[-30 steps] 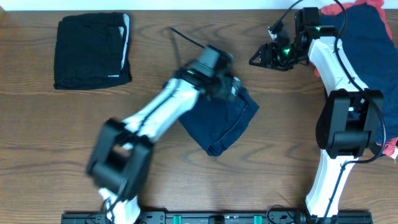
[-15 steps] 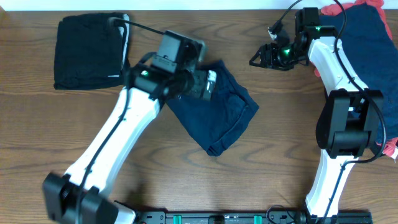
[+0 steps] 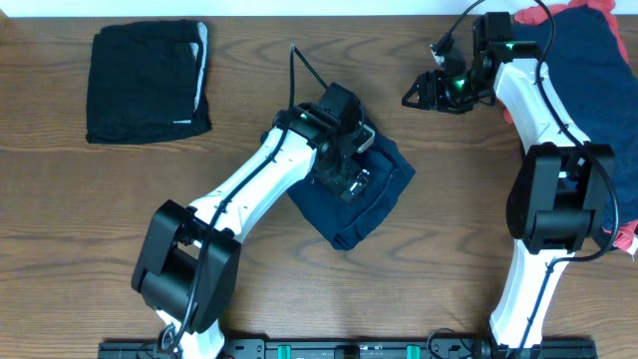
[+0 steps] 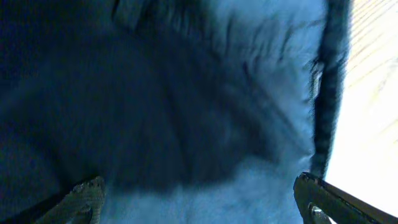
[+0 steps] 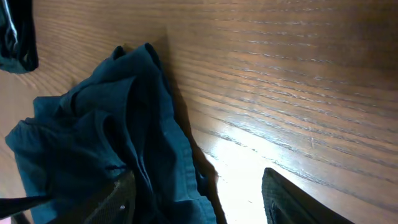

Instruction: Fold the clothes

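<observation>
A navy blue garment [image 3: 377,204] lies crumpled in the middle of the table. My left gripper [image 3: 351,178] is open and sits low over its upper part. In the left wrist view the navy fabric [image 4: 186,112] fills the frame between the spread jaws [image 4: 200,202], with nothing held. My right gripper [image 3: 419,93] is open and empty above bare wood at the back right. In the right wrist view its jaws [image 5: 205,202] look toward the navy garment [image 5: 93,143]. A folded black garment with a pale grey stripe [image 3: 148,82] lies at the back left.
A pile of navy and coral-red clothes [image 3: 588,60] lies at the back right corner, behind the right arm. The wooden table [image 3: 449,259] shows bare between the garments. The black garment's edge shows in the right wrist view [image 5: 15,34].
My left arm swung up and left, off the navy garment, then came back down onto its upper part. The right arm has not moved.
</observation>
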Available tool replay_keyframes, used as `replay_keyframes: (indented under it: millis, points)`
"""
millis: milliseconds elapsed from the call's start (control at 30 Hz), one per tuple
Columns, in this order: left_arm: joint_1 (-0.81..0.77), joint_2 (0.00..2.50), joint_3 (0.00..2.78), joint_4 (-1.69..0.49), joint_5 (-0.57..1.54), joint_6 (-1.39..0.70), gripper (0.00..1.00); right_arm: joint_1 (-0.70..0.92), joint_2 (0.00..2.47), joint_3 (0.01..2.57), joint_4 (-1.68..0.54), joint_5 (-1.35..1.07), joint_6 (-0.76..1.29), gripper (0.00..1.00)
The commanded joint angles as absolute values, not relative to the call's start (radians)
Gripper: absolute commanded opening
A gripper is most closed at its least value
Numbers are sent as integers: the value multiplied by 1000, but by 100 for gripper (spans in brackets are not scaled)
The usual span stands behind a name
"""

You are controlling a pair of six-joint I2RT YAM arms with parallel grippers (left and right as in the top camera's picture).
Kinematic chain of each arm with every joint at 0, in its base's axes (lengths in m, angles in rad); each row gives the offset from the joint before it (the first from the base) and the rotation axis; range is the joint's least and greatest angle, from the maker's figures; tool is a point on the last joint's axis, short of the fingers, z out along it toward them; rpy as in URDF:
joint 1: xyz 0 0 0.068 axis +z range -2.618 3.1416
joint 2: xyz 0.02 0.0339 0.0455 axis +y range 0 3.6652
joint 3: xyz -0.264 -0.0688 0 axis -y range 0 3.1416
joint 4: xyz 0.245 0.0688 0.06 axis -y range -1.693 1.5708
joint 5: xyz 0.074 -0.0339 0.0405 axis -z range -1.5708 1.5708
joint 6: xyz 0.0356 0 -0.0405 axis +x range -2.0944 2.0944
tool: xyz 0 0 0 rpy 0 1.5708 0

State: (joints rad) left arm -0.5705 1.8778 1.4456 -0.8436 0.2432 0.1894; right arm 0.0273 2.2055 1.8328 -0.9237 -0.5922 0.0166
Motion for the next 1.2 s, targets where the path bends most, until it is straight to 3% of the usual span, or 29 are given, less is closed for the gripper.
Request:
replay_keyframes:
  millis: [0,633,933,1167]
  points:
    - [-546,1884,1441,-859,208,221,98,32,2197,1836,-923,-580,-1,63]
    - [-482,2003,1398,-806,-17,232,98,32,2197,1836,-909,-572,-1,64]
    - [-367,2027,1398,-556,-255,237,98,32,2197,1836,-909,-549,-1,66]
    - [-257,2023,1427,-364,-250,329,98,31,2197,1836,-909,-550,-1,66]
